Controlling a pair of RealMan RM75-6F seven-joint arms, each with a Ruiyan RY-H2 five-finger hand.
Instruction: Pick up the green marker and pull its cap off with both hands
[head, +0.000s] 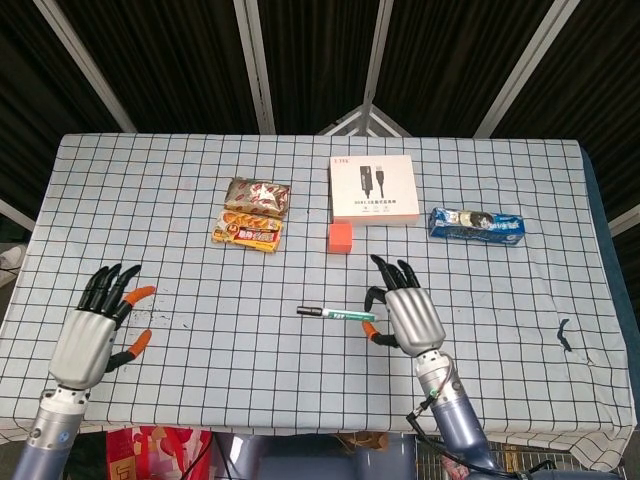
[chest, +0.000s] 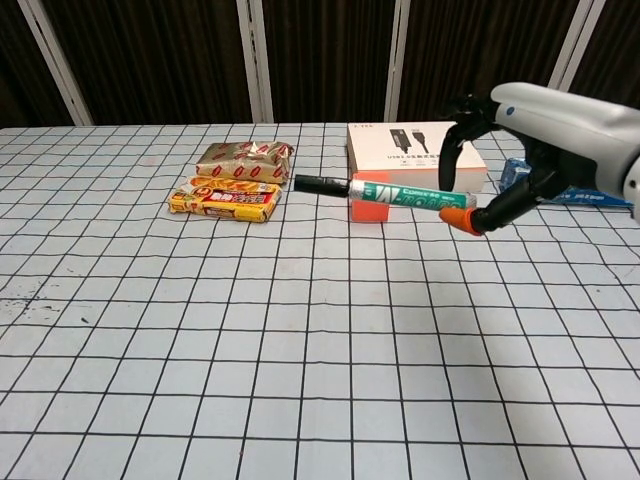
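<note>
My right hand (head: 408, 318) (chest: 530, 135) holds the green marker (head: 337, 314) (chest: 385, 191) up off the checkered table (head: 200, 290), pinched at its right end between thumb and fingers. The marker lies level, its black cap end (chest: 318, 182) pointing left. My left hand (head: 96, 332) hovers over the table's front left part with fingers spread and nothing in them; it shows only in the head view.
An orange block (head: 340, 237) (chest: 371, 200) and a white cable box (head: 373, 189) (chest: 414, 152) lie behind the marker. Two snack packs (head: 252, 212) (chest: 236, 180) sit to the left. A blue biscuit pack (head: 477, 223) lies at the right.
</note>
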